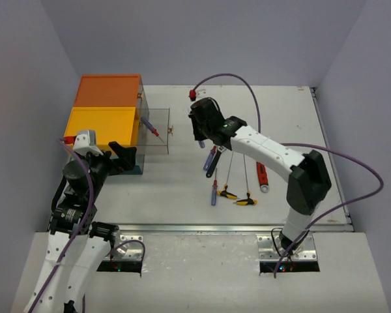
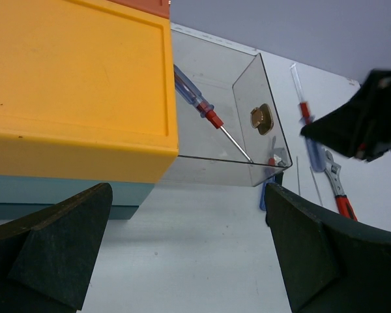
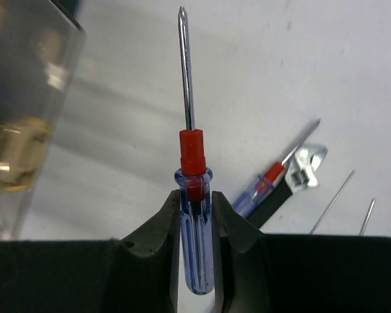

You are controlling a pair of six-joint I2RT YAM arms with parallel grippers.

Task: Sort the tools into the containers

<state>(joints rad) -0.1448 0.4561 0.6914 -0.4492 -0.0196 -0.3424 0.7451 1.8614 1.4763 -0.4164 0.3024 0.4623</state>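
Observation:
The containers [image 1: 104, 124] are a teal box unit with an orange top [image 1: 107, 90] and a yellow top [image 2: 78, 85], at the table's left. Its clear drawer [image 1: 155, 134] is pulled out and holds a blue-handled screwdriver [image 2: 199, 104]; a brass latch [image 2: 262, 119] is on its front. My right gripper [image 3: 197, 222] is shut on a second blue-handled screwdriver [image 3: 193, 150], held above the table just right of the drawer [image 3: 19, 117]. It also shows in the top view [image 1: 201, 138]. My left gripper [image 2: 189, 254] is open and empty, raised beside the box's front corner.
Loose tools lie mid-table: a blue screwdriver [image 1: 214, 192], a wrench [image 1: 210, 162], a red-handled tool [image 1: 262, 176] and two yellow-handled hex keys [image 1: 227, 192], [image 1: 246, 201]. A screwdriver [image 3: 264, 186] and the wrench [image 3: 306, 166] lie below my right gripper.

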